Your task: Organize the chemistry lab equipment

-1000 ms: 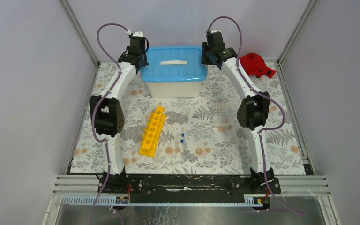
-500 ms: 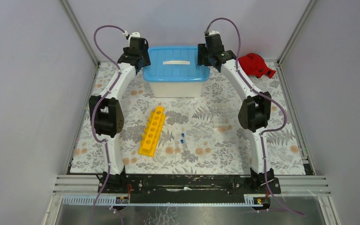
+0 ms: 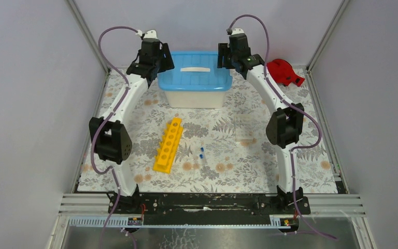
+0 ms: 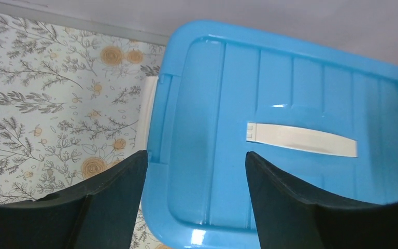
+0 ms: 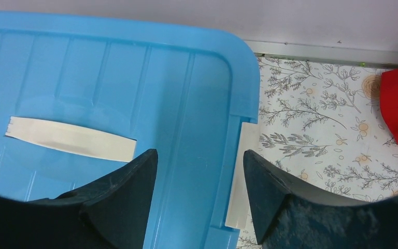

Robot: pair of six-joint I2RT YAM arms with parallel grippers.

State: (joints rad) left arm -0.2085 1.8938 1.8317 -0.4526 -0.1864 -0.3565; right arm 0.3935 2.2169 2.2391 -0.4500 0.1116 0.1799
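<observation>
The yellow test-tube rack (image 3: 168,144) lies slanted on the flowered mat, left of centre. Two tiny blue-capped tubes (image 3: 201,152) lie just to its right. Both arms reach to the back, far from these. My left gripper (image 3: 161,63) hangs open above the left end of the tub's blue lid (image 3: 194,72), with nothing between its fingers (image 4: 119,192); in the left wrist view the left gripper (image 4: 196,155) looks down on the lid (image 4: 290,93). My right gripper (image 3: 226,58) is open and empty too; in the right wrist view the right gripper (image 5: 200,153) hangs over the lid's (image 5: 109,78) right end.
The white tub (image 3: 193,97) stands at the back centre, with a white latch at each end (image 4: 147,104) (image 5: 241,176). A red cloth (image 3: 284,72) lies at the back right corner. A faint clear piece (image 3: 244,129) lies right of centre. Grey walls close in the mat.
Both grippers have opened and risen a little above the lid. The rack and the tubes have not moved.
</observation>
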